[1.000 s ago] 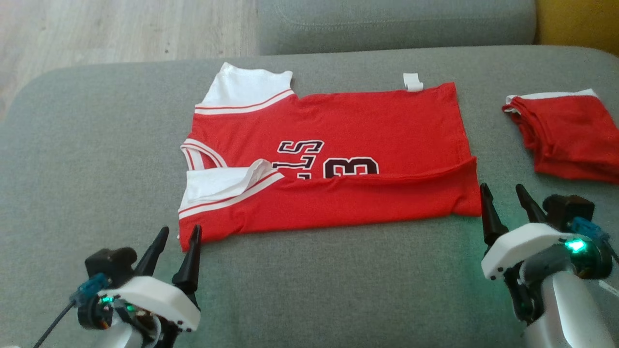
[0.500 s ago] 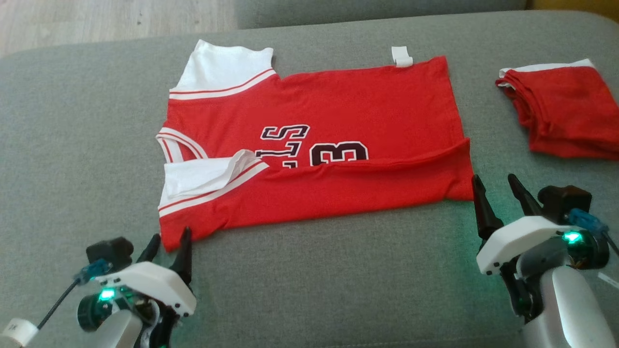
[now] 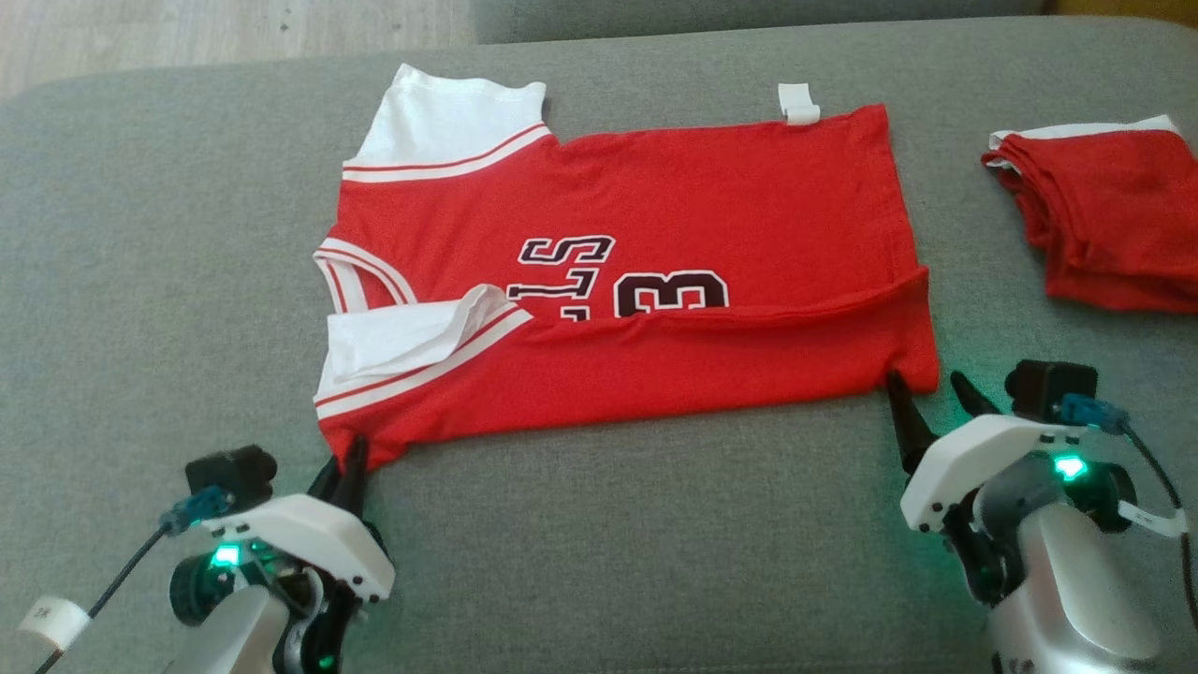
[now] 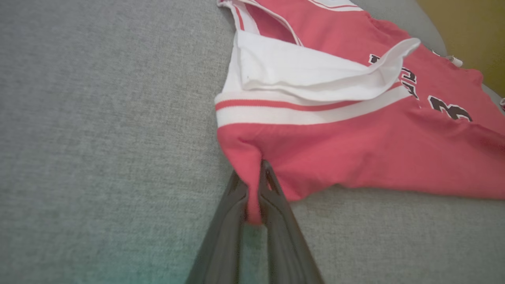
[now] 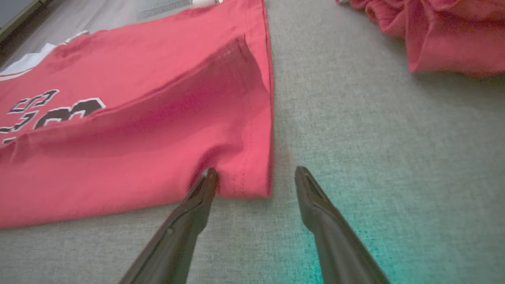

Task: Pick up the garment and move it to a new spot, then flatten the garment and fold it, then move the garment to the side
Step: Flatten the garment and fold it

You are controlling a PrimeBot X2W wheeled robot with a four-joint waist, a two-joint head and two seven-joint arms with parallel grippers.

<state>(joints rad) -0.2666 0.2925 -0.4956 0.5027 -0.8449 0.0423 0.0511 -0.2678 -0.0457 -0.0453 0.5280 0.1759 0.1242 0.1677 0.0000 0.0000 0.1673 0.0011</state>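
Grey woven sofa cushion (image 3: 599,562) under both hands, pale wood floor (image 3: 187,37) past its far edge. Garment (image 3: 655,178): red jersey, white sleeves, dark lettering, spread mostly flat ahead of my fingertips, with its near long edge turned over once toward the far side. Left gripper (image 4: 251,169) is pressed together on the near sleeve-side corner. A tongue of red cloth sits pinched between the fingers, and the rest of the shirt fans away ahead and to that hand's right. Right gripper (image 5: 256,170) is spread wide at the hem-side corner. The inner finger's tip touches the cloth edge just inside the corner and the outer finger rests on bare cushion just past it, so the corner lies between them with nothing gripped. Second red bundle (image 3: 1114,225) lies ahead and off to the right of that hand, apart from the jersey. Handling, my guess: thin knit, light, limp, too soft to carry a fold by itself. It will likely sag between two holds and drag on the coarse cushion weave, so the turned flap may slip open if one side lifts alone. Best hold seems to be the two near corners, catching both layers of the flap. Right hand looks to need closing on its corner before any lift, level with the left.
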